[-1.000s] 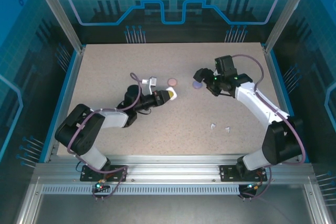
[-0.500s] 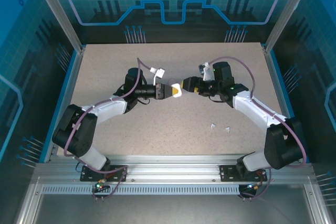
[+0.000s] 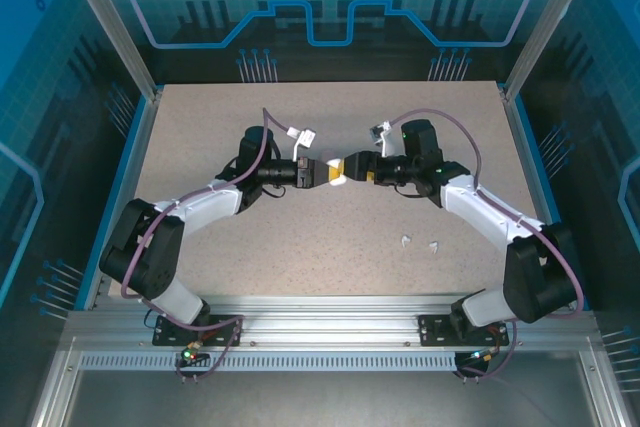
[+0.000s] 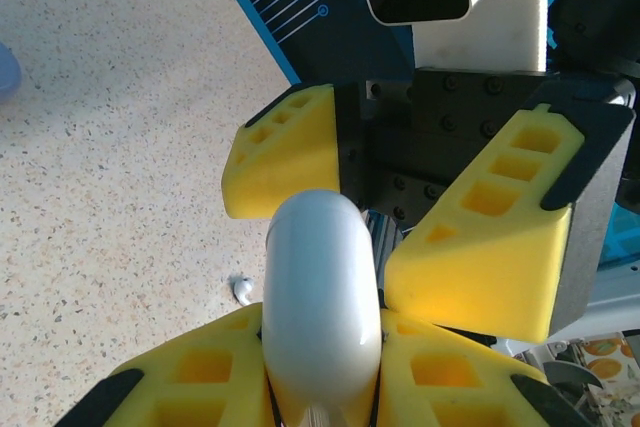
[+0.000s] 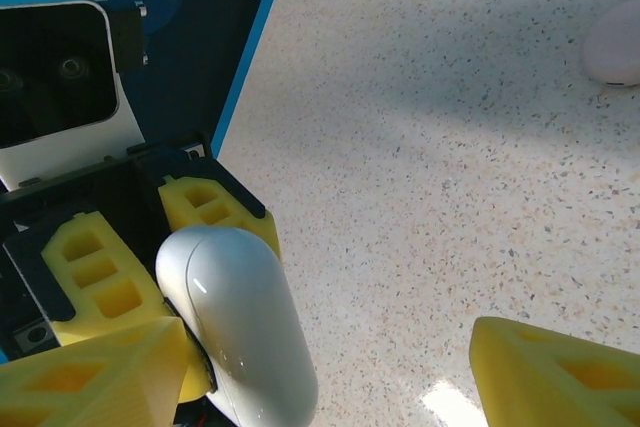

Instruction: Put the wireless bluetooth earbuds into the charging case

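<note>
Top view: left gripper (image 3: pixel 318 173) clamped on white charging case (image 3: pixel 337 175) above mid bench (image 3: pixel 200 127); right gripper (image 3: pixel 352 167) faces it, jaws apart; two white earbuds (image 3: pixel 407 241) lie loose, near right; left wrist: case looks shut; right wrist: jaws straddle its end; judging so, no earbud inserted yet.

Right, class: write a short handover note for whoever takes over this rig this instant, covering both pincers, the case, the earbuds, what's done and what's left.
The left pincer is shut on the white charging case, held above mid-table.
The right pincer is open, fingers either side of the case's free end.
Two white earbuds lie loose on the table by the right arm.
Done: case lifted; it looks closed.
Left: open it, seat the earbuds.
</note>
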Robot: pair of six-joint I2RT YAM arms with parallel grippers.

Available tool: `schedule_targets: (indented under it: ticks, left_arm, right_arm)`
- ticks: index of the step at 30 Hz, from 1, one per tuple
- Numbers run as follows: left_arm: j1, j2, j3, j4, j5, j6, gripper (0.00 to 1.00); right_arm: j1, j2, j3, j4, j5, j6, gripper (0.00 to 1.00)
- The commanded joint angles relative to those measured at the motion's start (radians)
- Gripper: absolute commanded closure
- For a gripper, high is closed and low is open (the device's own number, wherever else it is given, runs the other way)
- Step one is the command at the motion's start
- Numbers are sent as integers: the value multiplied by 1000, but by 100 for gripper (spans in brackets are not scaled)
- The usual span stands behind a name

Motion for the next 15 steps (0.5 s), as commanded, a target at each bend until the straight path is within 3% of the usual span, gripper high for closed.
schedule_targets:
  ticks: [1, 15]
  left_arm:
    - [2, -7, 31, 1, 24, 23, 100]
    - [3, -40, 18, 11, 17, 20, 100]
  right_arm:
    - [14, 30, -19, -6, -17, -34, 26]
    - [-108, 110, -120, 50, 5, 21, 33]
